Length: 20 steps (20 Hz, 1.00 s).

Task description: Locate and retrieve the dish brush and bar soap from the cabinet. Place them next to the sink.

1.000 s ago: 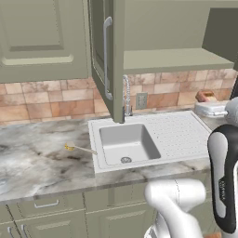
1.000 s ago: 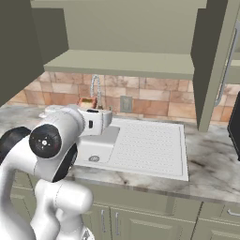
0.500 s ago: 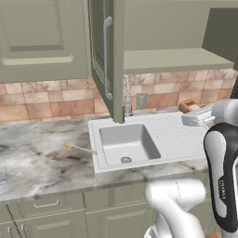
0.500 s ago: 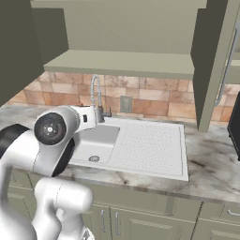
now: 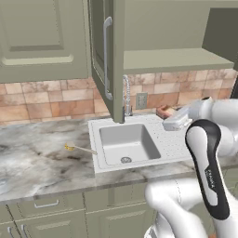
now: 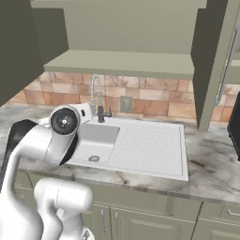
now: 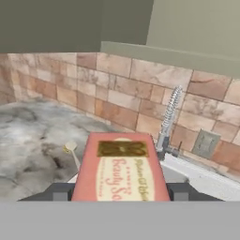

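Note:
The bar soap [image 7: 119, 173], a pink-orange block with a gold label, is clamped between my gripper's [image 7: 120, 193] fingers. From the left base camera, the bar soap [image 5: 164, 111] and gripper [image 5: 168, 116] hover over the back of the dotted drainboard [image 5: 173, 142], right of the faucet [image 5: 126, 95]. The dish brush [image 5: 80, 148] lies on the marble counter just left of the white sink [image 5: 98, 129], and the dish brush [image 7: 72, 151] also lies ahead of the hand. The olive cabinet's door [image 5: 103, 51] stands open, and its shelf [image 5: 172, 59] is bare.
A wall outlet [image 5: 142, 100] sits on the tile backsplash behind the sink. The open cabinet door hangs over the sink's left rear corner. A second open door [image 6: 213, 70] hangs at the right. Marble counter [image 5: 37, 158] stretches left of the brush.
My arm has swung left, carrying the soap from the counter's far right over the drainboard toward the faucet. The brush has stayed put.

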Available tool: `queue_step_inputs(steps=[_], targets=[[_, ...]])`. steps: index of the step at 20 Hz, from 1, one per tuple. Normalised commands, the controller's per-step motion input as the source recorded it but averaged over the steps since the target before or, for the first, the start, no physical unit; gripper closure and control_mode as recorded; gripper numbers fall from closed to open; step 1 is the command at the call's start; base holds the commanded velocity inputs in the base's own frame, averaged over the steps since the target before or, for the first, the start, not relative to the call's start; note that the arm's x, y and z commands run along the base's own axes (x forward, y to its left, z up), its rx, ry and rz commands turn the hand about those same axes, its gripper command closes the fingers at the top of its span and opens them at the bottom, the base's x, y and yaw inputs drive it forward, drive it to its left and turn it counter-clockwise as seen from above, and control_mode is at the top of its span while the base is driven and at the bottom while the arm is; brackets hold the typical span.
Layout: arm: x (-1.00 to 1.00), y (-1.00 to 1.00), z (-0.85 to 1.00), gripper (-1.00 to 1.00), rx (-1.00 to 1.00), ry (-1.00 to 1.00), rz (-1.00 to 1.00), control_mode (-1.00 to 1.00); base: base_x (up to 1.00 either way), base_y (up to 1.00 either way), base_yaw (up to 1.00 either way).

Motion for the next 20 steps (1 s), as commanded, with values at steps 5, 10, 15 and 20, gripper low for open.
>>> queue_step_inputs(steps=[5, 10, 15, 20], targets=[[0.56, 0.37, -0.22, 1.00, -0.09, 0.14, 0.16, -1.00, 0.00, 0.00, 0.00], [0.56, 0.42, -0.33, 1.00, -0.15, 0.19, 0.16, -1.00, 0.00, 0.00, 0.00], [0.51, 0.41, -0.41, 1.00, -0.15, 0.15, 0.19, -1.00, 0.00, 0.00, 0.00], [0.31, 0.42, -0.41, 1.00, -0.05, 0.10, 0.20, -1.00, 0.00, 0.00, 0.00]])
